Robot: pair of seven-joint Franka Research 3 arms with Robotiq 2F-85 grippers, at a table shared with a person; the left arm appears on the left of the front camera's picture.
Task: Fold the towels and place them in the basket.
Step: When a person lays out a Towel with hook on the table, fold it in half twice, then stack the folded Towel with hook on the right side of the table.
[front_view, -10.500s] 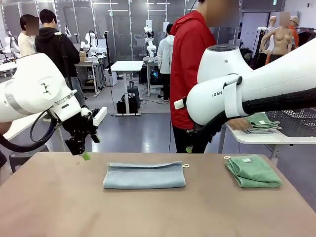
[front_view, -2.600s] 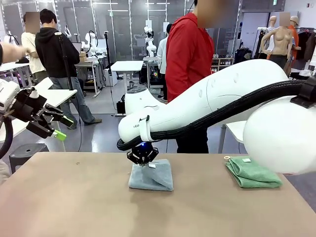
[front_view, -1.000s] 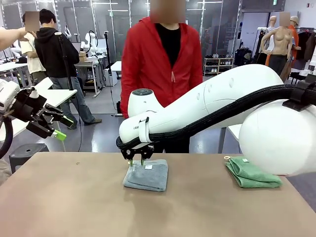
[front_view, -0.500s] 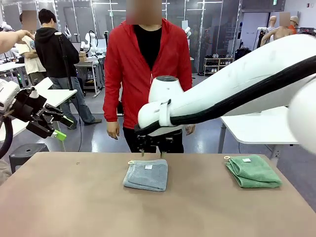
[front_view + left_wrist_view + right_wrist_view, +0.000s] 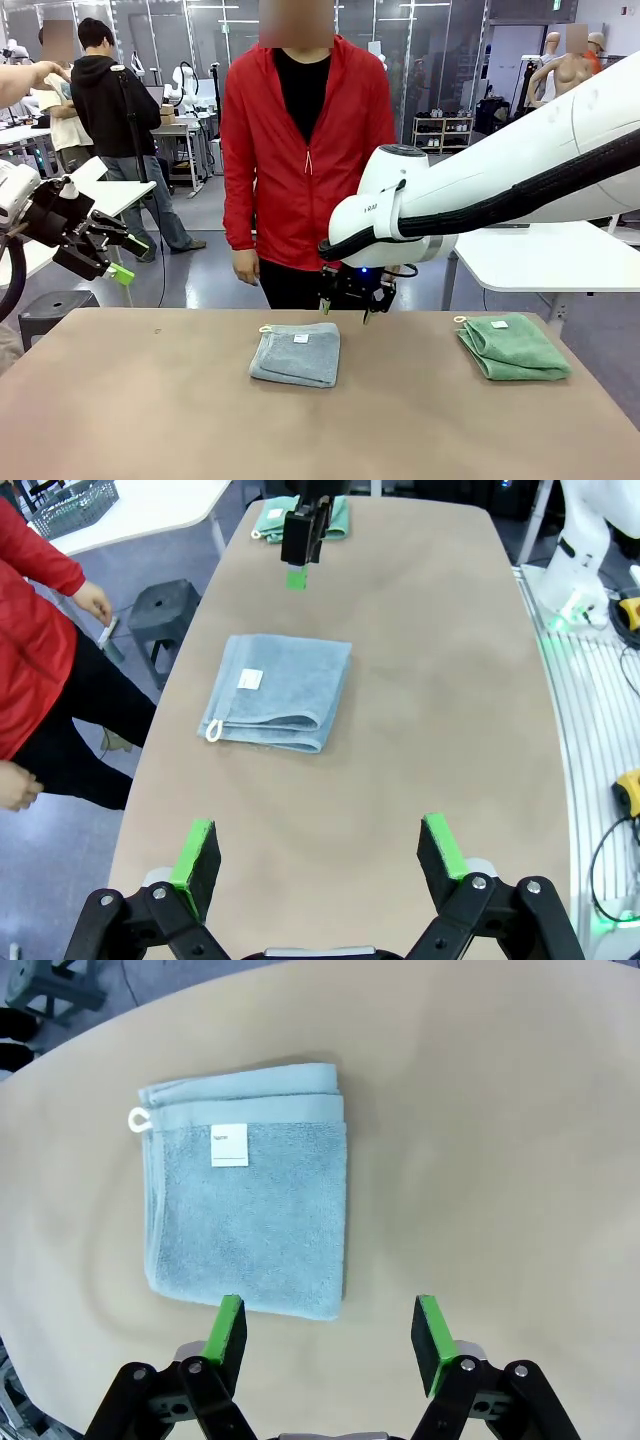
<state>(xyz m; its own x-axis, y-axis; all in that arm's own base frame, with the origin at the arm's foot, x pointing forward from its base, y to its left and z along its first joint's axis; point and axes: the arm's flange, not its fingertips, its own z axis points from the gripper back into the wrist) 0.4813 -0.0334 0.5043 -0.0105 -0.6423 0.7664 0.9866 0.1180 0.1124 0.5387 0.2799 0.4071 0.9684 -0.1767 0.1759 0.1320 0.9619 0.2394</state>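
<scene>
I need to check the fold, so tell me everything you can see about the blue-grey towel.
The blue-grey towel is soft terry cloth, folded into a neat, roughly square stack of layers. A small white tag sits on its top face, and a white hanging loop sticks out at one corner. It lies flat near the middle of the brown table. Nothing else touches it; the right tool hangs open above the table beside it.

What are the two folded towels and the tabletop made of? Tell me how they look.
Blue-grey towel: soft terry cloth by its fuzzy, matte pile, with a white sewn tag and a hanging loop. Green towel: likely the same looped fabric, matte and plump at the folds. Table: smooth, matte tan surface, probably laminate; the material underneath cannot be told.
</scene>
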